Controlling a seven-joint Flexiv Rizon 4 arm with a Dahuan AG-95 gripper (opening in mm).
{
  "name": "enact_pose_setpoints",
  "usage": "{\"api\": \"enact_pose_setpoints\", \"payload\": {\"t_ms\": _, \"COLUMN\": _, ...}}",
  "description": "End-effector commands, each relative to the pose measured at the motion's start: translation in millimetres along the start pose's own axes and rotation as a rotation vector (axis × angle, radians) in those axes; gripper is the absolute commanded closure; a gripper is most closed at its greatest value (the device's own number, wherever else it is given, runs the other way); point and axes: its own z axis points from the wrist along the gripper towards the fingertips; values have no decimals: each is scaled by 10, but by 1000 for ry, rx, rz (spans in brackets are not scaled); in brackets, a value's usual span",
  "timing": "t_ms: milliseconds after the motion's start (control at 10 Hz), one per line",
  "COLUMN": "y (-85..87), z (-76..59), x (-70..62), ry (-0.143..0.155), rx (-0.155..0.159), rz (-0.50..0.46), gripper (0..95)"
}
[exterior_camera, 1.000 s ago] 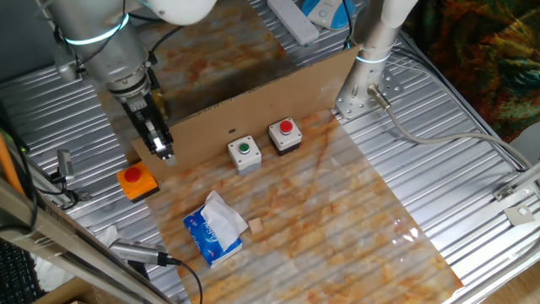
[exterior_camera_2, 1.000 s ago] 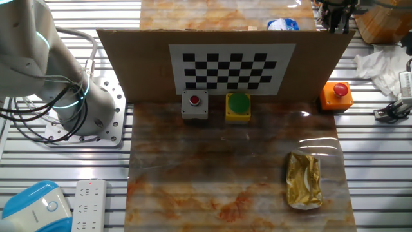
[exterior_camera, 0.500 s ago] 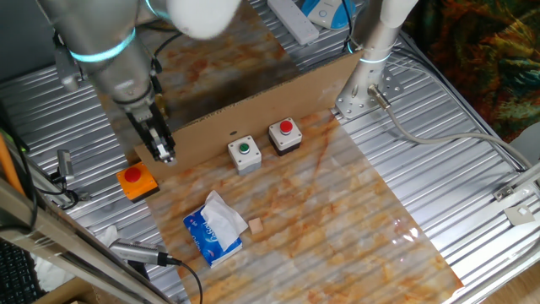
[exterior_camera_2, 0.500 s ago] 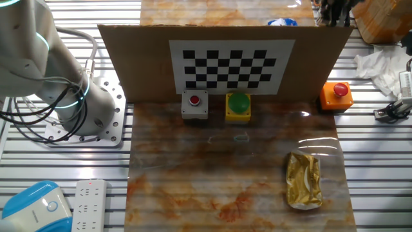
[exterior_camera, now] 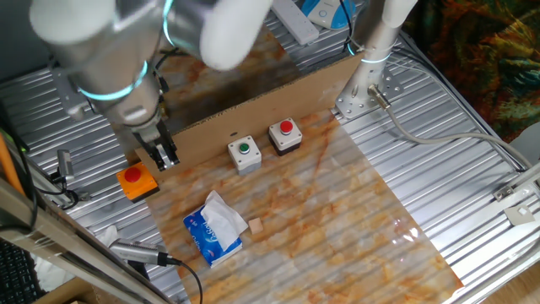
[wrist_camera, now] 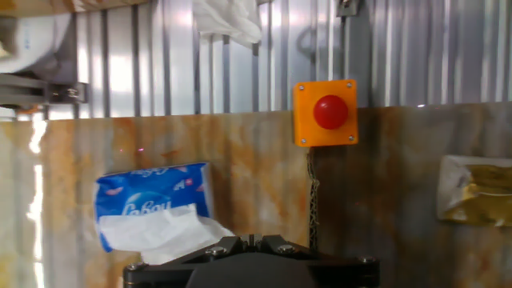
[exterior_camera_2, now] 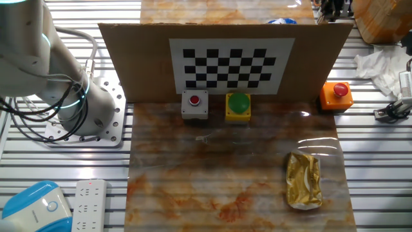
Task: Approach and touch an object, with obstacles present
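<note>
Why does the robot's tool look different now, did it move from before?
Yes. The tool has turned slightly in place, with the orange button box staying put.

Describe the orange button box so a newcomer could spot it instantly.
Find the long brown cardboard wall standing across the table. Just past one end of it, near the gripper, sits the orange button box. It alone has an orange housing; the two boxes along the wall's middle do not.
</note>
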Motion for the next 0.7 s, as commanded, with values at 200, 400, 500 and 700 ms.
{"api": "enact_pose_setpoints", "payload": {"t_ms": 200, "y": -10, "z": 0, "x": 7, "ry": -4, "rx": 34, "rz": -12, "gripper": 950}}
{"api": "enact_pose_setpoints", "payload": {"t_ms": 400, "y": -10, "z": 0, "x": 7, "ry": -2, "rx": 38, "rz": -12, "gripper": 950}}
{"api": "enact_pose_setpoints", "payload": {"t_ms": 500, "y": -10, "z": 0, "x": 7, "ry": -1, "rx": 36, "rz": -10, "gripper": 950}}
{"api": "enact_pose_setpoints", "payload": {"t_ms": 700, "y": -10, "z": 0, "x": 7, "ry": -3, "rx": 35, "rz": -6, "gripper": 950}}
